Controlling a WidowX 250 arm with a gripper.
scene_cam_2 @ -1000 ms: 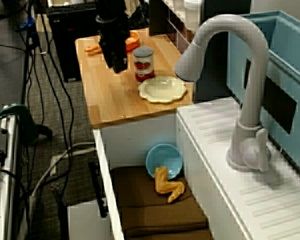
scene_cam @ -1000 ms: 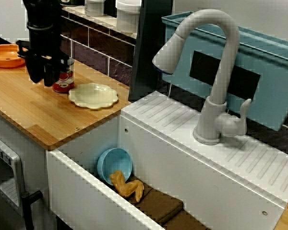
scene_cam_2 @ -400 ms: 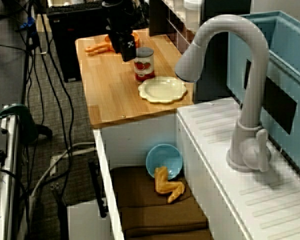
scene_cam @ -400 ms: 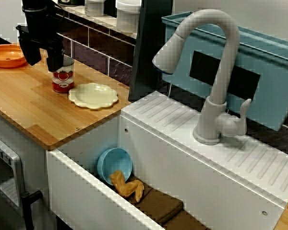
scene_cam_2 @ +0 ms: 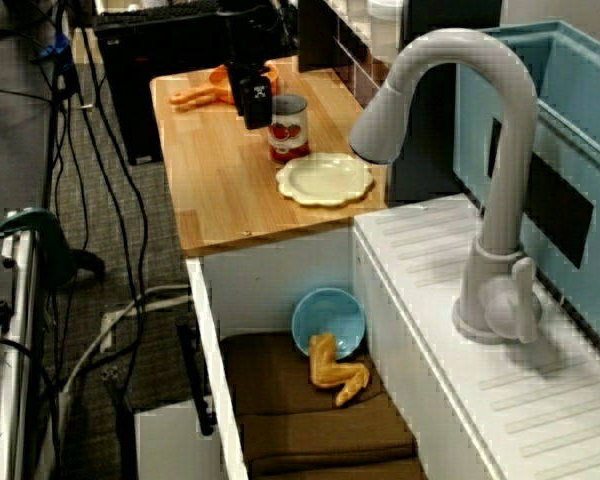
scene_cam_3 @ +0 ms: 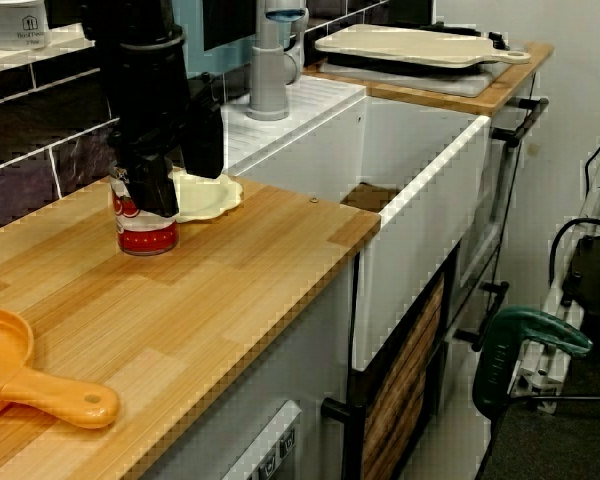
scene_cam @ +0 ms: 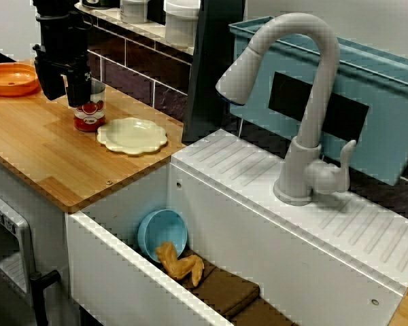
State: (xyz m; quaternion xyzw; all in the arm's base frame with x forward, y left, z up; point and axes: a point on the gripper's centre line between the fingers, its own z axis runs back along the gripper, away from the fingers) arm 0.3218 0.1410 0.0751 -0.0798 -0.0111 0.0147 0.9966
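The claw [scene_cam: 65, 100] has slid right since a moment ago, after lifting off the counter [scene_cam: 34, 153] a second back. Far left sits an orange pan [scene_cam: 10, 78], well apart from it. Next comes the claw, black, its two fingers spread wide; it grips nothing. In the view facing the tap its right finger overlaps the top of the can [scene_cam: 88, 117]. From the counter's end one finger hangs in front of the can, and I cannot tell whether it touches. The can stands upright on the wood, just left of the cream plate [scene_cam: 132, 134]. It is a short tin with a red tomato label, a pale band and a metal rim. To me this looks like lining up on the can; closing on it would call for setting the fingers either side and going lower. Further right, the sink [scene_cam: 122, 272] holds a blue bowl [scene_cam: 164, 231], then comes the tap [scene_cam: 306, 102].
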